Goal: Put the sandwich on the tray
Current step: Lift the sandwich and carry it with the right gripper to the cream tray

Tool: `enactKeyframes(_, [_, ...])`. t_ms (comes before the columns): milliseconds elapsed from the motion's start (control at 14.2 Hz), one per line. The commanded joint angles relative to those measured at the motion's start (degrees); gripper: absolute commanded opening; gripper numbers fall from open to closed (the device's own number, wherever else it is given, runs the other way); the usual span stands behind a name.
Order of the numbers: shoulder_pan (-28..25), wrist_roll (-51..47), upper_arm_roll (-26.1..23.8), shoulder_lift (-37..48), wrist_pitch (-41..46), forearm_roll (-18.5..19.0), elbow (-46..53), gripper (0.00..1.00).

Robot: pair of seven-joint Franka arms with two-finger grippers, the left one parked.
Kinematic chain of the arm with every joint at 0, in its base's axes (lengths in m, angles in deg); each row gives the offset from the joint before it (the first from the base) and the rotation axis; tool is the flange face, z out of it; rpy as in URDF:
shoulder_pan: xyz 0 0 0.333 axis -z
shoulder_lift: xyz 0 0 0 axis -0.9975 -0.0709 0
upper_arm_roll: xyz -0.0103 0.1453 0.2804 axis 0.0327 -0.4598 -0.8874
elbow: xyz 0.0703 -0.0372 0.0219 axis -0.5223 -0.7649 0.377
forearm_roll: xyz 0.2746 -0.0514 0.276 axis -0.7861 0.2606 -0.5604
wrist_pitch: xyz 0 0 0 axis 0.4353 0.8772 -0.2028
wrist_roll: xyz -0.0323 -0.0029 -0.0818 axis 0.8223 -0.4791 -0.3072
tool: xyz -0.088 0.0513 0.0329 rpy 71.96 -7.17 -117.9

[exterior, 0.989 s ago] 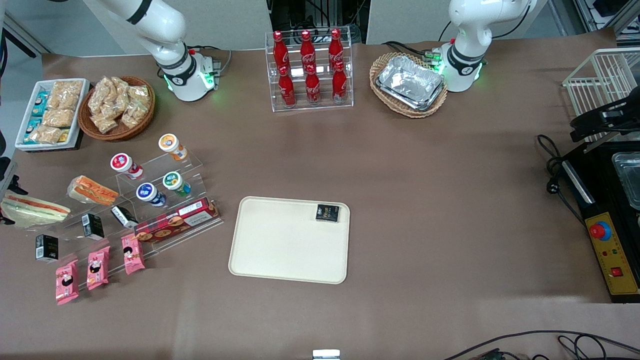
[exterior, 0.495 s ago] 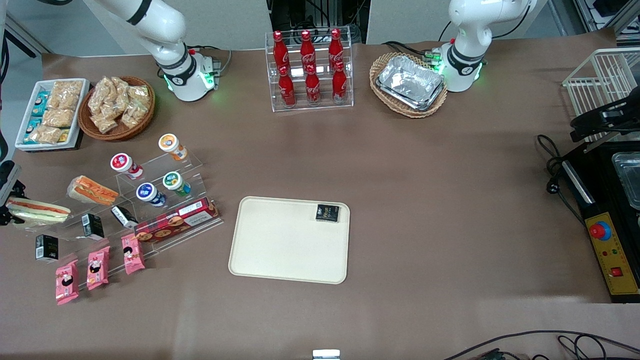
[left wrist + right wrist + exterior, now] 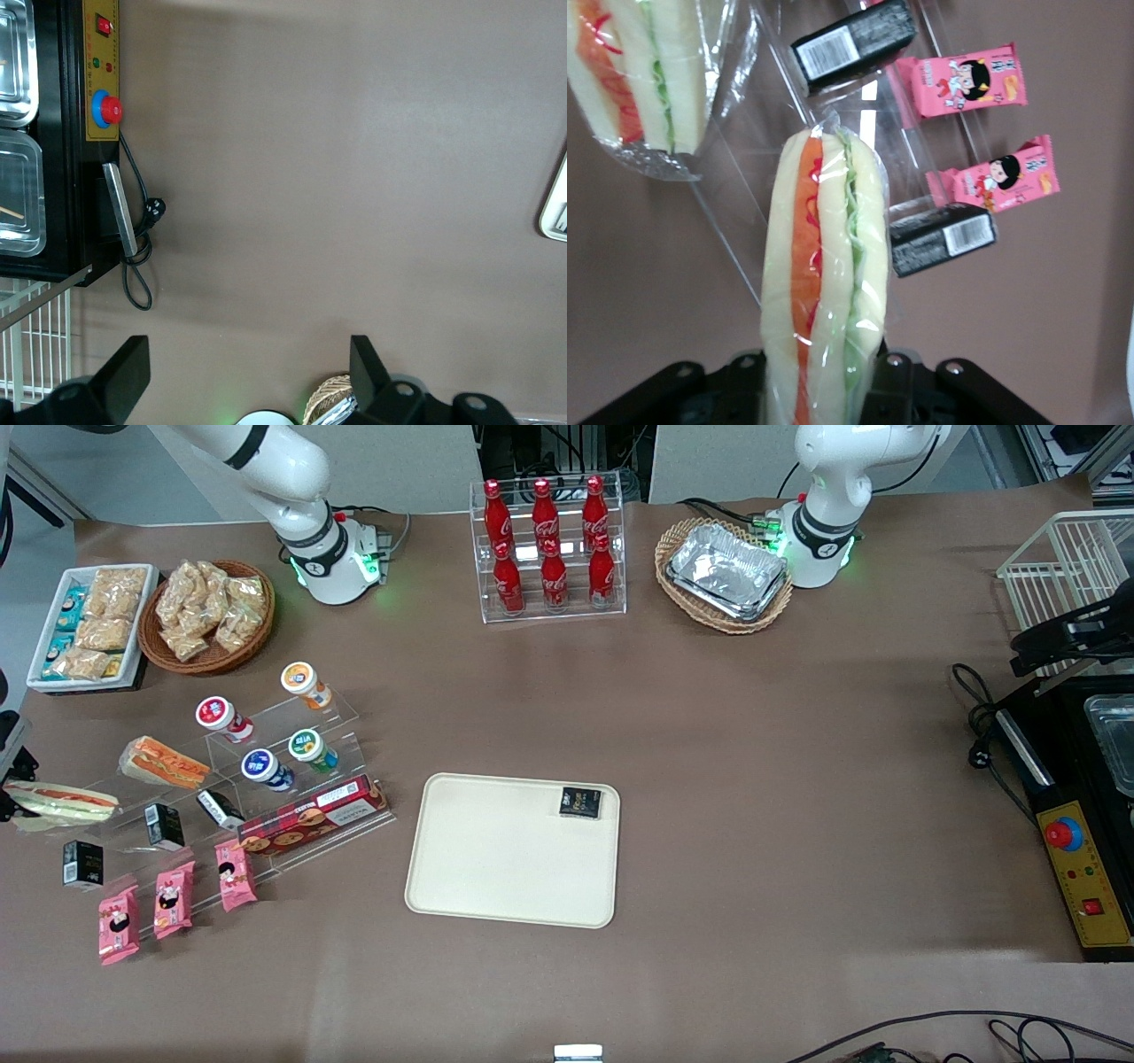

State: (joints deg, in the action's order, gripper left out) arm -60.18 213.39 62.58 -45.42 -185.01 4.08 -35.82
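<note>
The sandwich, a clear-wrapped white-bread wedge with red and green filling stripes, is clamped between the two fingers of my right gripper. In the front view the gripper barely shows at the working arm's end of the table. There the sandwich hangs by the low end of the clear display stand. The cream-beige tray lies flat mid-table, well away from the sandwich, with a small black packet in one corner.
A smaller orange-brown wrapped sandwich sits on the stand with yoghurt cups, black packets and a biscuit box. Pink snack packs lie beside it. Cola bottles and a basket of foil trays stand farther from the camera.
The sandwich has rolled to a narrower edge-on view and shifted slightly toward the working arm's end of the table, with the gripper shut on it. The tray has not moved.
</note>
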Motion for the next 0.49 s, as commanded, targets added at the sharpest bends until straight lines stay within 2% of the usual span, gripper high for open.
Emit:
enactKeyframes(0, [0.3, -1.6, -0.3, 1.0, 4.7, -2.7, 4.0, 0.05])
enactKeyframes(424, [-2.7, -12.6, -0.7, 2.5, 18.4, -1.7, 13.2, 0.06])
